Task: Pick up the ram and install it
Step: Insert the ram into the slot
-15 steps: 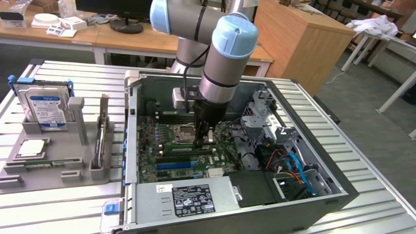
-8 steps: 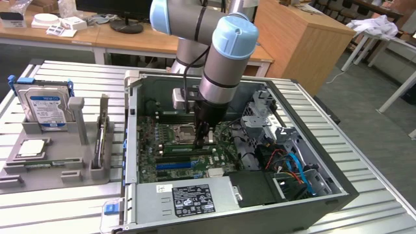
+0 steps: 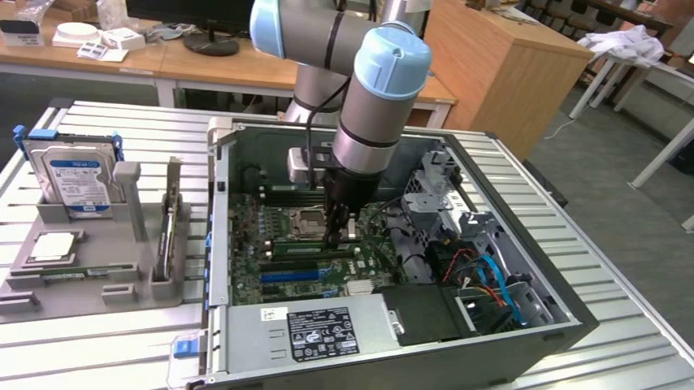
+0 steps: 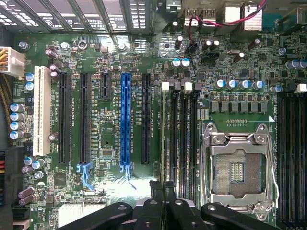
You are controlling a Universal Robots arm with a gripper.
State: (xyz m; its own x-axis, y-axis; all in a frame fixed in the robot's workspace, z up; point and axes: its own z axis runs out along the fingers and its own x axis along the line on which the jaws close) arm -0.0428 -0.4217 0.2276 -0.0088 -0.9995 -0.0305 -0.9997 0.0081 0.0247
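As the fingers (image 4: 149, 214) clench the ram (image 4: 163, 190) edge-on at the memory slots (image 4: 184, 139), at six o'clock of the processor socket (image 3: 307, 221) in the exterior view, we judge it light, stiff yet fragile, best pinched by its top edge.

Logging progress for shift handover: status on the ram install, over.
Tool shut, low inside case over memory slots. Ram apparently pinched edge-on. Nothing blocking the slots.
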